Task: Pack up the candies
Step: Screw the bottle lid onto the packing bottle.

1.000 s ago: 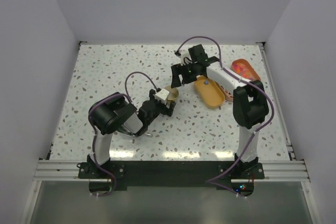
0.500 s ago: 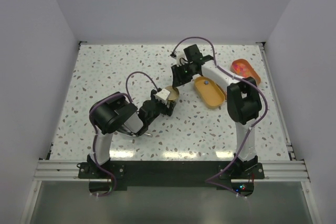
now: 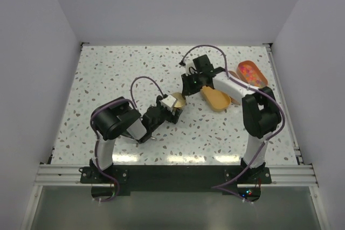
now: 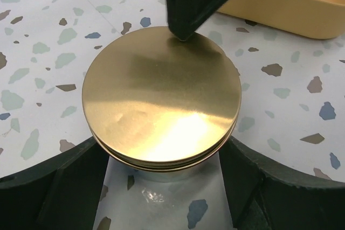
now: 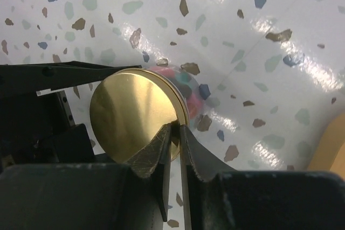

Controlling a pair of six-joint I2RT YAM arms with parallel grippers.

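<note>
A small glass jar with a round gold lid (image 4: 161, 92) sits between the fingers of my left gripper (image 4: 164, 157), which press on its two sides. Colourful candies (image 5: 190, 87) show through the jar's glass just behind the lid (image 5: 132, 114). My right gripper (image 5: 178, 127) is shut, its fingertips together against the lid near its edge. From above, the lid (image 3: 178, 99) lies mid-table between the left gripper (image 3: 170, 104) and the right gripper (image 3: 188, 88). More candies (image 3: 249, 70) lie in an orange tray (image 3: 260, 78) at the back right.
A yellow oval tray (image 3: 216, 98) lies just right of the jar, under the right forearm, and its wall (image 4: 285, 4) is close behind the lid. The speckled table is walled at the back and on both sides.
My right gripper has come down and toward the front at the jar and closed, its tips against the lid. The left gripper and jar have shifted slightly toward the front.
</note>
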